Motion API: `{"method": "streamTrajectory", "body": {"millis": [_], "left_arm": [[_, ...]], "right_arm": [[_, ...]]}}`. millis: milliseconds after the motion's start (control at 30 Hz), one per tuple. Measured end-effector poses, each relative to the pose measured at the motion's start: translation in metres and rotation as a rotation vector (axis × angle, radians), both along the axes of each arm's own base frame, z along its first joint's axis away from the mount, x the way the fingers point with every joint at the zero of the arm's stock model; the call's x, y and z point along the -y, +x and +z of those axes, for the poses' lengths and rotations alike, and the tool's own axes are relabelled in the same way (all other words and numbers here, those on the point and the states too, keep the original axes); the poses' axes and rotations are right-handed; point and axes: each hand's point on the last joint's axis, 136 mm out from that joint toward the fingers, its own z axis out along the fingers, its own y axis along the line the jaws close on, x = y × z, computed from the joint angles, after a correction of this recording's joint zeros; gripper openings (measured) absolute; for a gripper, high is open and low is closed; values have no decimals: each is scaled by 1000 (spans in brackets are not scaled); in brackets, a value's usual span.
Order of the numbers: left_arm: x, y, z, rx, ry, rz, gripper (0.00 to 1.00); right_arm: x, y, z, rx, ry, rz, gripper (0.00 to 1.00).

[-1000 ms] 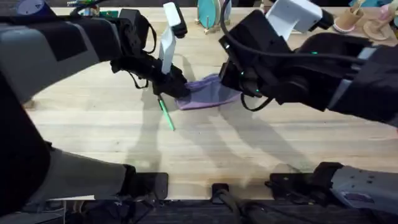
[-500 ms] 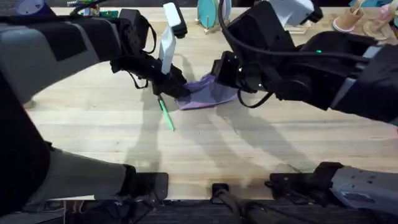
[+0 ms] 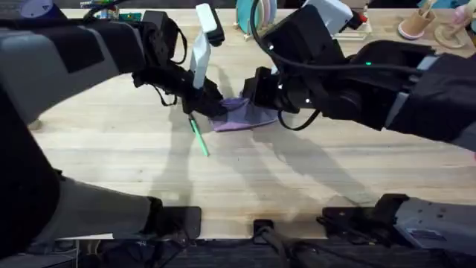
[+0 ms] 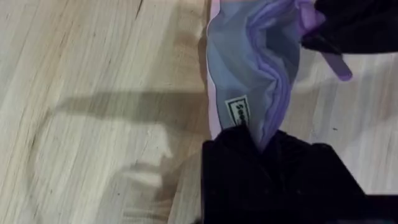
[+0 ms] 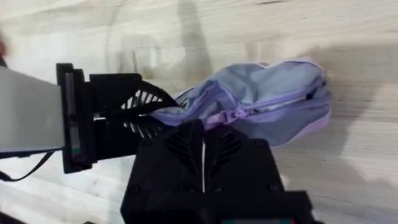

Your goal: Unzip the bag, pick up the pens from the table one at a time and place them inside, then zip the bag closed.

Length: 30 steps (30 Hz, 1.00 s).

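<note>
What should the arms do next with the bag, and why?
Probably draw the right gripper along the zipper while the left gripper stays clamped on the bag. The right jaws are closed at the zipper pull, the left jaws pinch the opposite end, and the green pen lies on the table.

Right gripper (image 3: 256, 88) has travelled leftward along the bag (image 3: 242, 115), from over its right part to near its middle, closer to the left gripper (image 3: 210, 104). More of the right arm now covers the bag's right end. Bag looks slightly more bunched and shorter on the worktop (image 3: 297, 171).
</note>
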Motion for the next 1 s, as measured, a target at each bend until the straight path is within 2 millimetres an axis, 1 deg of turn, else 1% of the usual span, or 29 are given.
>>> {"method": "streamTrajectory", "body": {"millis": [133, 433, 733, 833, 1000], "left_arm": [[-1, 0, 0, 1, 4, 1, 41], [-1, 1, -1, 4, 6, 1, 41], [0, 1, 0, 4, -1, 2, 41], [0, 1, 1, 3, -4, 1, 41], [1, 1, 1, 3, -12, 0, 41]], "right_arm": [[-3, -1, 0, -6, 12, 10, 32], [-7, 4, 6, 4, 59, 0, 32], [-8, 5, 6, -9, 83, -19, 32], [-6, 6, 5, -9, 77, -31, 32], [4, 11, 3, -1, 47, -69, 32]]}}
